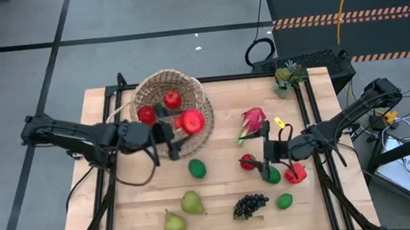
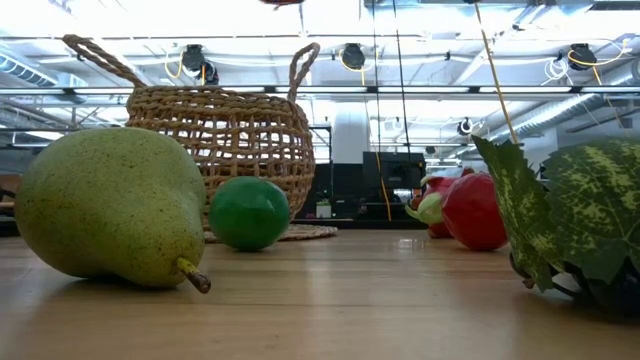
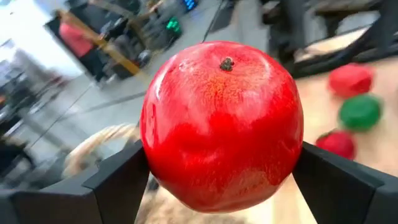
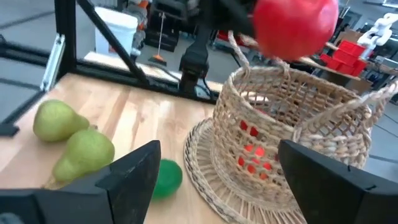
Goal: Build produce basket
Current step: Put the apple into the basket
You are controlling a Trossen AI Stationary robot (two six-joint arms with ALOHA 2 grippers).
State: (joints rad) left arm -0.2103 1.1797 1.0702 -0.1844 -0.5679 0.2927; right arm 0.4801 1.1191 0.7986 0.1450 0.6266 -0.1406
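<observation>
Round light-tan woven wicker basket (image 1: 170,103) sits at table's far-left w/ three red fruits inside; a glossy round red apple (image 1: 193,121) hangs over its near-right rim, clamped btwn the left gripper (image 1: 178,126) fingers, jaws spread wide around it. Right gripper (image 1: 270,152) is well apart to the right, high over the table, jaws wide & holding nothing, w/ a small red fruit (image 1: 248,161) and green lime (image 1: 273,175) below it, pink dragon fruit (image 1: 251,119) near.
</observation>
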